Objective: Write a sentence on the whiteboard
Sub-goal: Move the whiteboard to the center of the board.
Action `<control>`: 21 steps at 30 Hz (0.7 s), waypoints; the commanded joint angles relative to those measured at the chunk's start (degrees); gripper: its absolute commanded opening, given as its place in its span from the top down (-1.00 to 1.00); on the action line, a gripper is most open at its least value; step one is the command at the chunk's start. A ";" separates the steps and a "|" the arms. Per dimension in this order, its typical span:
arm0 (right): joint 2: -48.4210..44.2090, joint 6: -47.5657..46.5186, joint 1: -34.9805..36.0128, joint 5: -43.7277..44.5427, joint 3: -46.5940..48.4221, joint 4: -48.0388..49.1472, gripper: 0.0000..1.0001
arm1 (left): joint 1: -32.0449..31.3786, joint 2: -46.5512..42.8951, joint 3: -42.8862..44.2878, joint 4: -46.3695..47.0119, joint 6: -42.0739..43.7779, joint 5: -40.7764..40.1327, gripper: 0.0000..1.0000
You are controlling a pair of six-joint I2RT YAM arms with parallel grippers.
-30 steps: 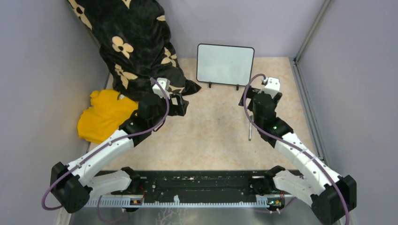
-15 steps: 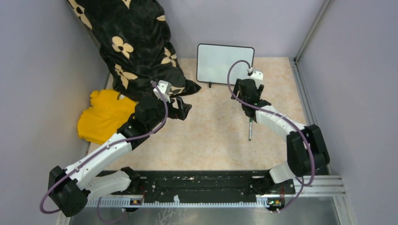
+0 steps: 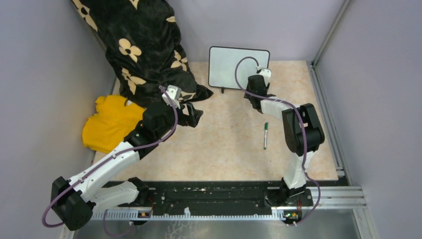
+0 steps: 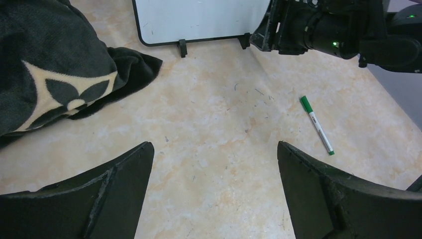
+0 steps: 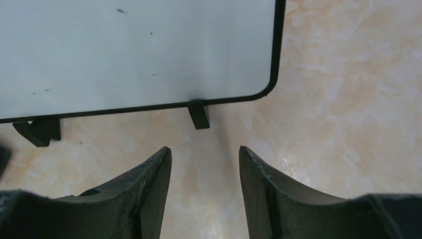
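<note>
The blank whiteboard (image 3: 234, 67) is seen upright at the far edge of the table (image 3: 224, 144), just ahead of the right fingers (image 5: 149, 179), which are spread and empty like the left fingers (image 4: 119, 184), with the marker (image 3: 265, 135) laid near-to-far behind them.

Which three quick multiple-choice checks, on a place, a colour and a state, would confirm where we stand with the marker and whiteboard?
1. The small black-framed whiteboard is: A blank; B full of writing; C lying flat.
2. The white green-capped marker lies: A against the whiteboard's feet; B on the bare beige table; C atop the whiteboard's frame.
3. The crumpled cloth beside the black flowered blanket is: A red; B blue; C yellow.
Answers: 1 A, no lettering shows; 2 B, it rests apart from the board; 3 C, plainly yellow.
</note>
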 commanded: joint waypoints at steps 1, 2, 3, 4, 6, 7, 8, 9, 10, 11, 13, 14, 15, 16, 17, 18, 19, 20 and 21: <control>4.07 -1.17 -1.04 -1.05 6.29 1.96 -0.04 | -0.25 0.13 0.18 1.23 -0.31 -0.17 -0.97; 4.92 -1.23 -1.16 -1.13 7.00 1.79 -0.04 | -0.18 0.34 0.26 1.23 -0.23 -0.16 -0.97; 5.67 -1.33 -1.19 -1.09 7.68 1.66 -0.03 | -0.23 0.51 0.32 1.22 -0.22 -0.16 -0.97; 6.36 -1.48 -1.20 -1.13 8.31 1.52 -0.03 | -0.25 0.74 0.33 1.20 -0.22 -0.15 -0.97; 7.66 -1.69 -1.43 -1.29 9.52 1.26 -0.03 | -0.24 1.13 0.40 1.19 -0.22 -0.15 -0.97; 8.25 -1.79 -1.47 -1.41 10.04 1.10 -0.03 | -0.26 1.32 0.41 1.23 -0.22 -0.08 -0.97; 8.81 -1.82 -1.53 -1.40 10.51 0.97 -0.03 | -0.19 1.53 0.40 1.23 -0.22 -0.02 -0.97; 9.29 -1.88 -1.65 -1.35 10.94 0.80 -0.02 | -0.18 1.72 0.44 1.23 -0.22 -0.01 -0.97; 9.89 -1.95 -1.76 -1.32 11.38 0.68 -0.02 | -0.21 1.89 0.51 1.23 -0.22 0.02 -0.97; 10.22 -1.97 -1.84 -1.44 11.76 0.61 -0.01 | -0.21 2.01 0.53 1.23 -0.22 -0.02 -0.97; 11.09 -2.18 -1.95 -1.47 12.33 0.42 0.03 | -0.18 2.37 0.52 1.23 -0.22 -0.06 -0.97; 11.36 -2.30 -1.98 -1.48 12.55 0.41 0.05 | -0.18 2.43 0.50 1.23 -0.29 -0.09 -0.97; 11.62 -2.40 -1.98 -1.50 12.67 0.41 0.07 | -0.25 2.56 0.50 1.23 -0.26 -0.11 -0.97; 11.89 -2.48 -2.05 -1.60 12.83 0.41 0.09 | -0.24 2.63 0.53 1.23 -0.22 -0.12 -0.97; 12.20 -2.56 -2.07 -1.62 12.99 0.29 0.11 | -0.24 2.73 0.58 1.17 -0.22 -0.19 -0.97; 12.45 -2.70 -2.11 -1.63 13.19 0.17 0.13 | -0.18 2.88 0.59 1.10 -0.26 -0.24 -0.97; 12.76 -2.87 -2.07 -1.53 13.30 0.11 0.15 | -0.22 3.09 0.63 1.00 -0.30 -0.24 -0.97; 12.96 -3.00 -2.11 -1.44 13.38 0.14 0.17 | -0.25 3.17 0.76 0.97 -0.31 -0.20 -0.97; 13.10 -3.17 -2.07 -1.29 13.35 0.21 0.19 | -0.21 3.20 0.73 0.97 -0.31 -0.09 -0.97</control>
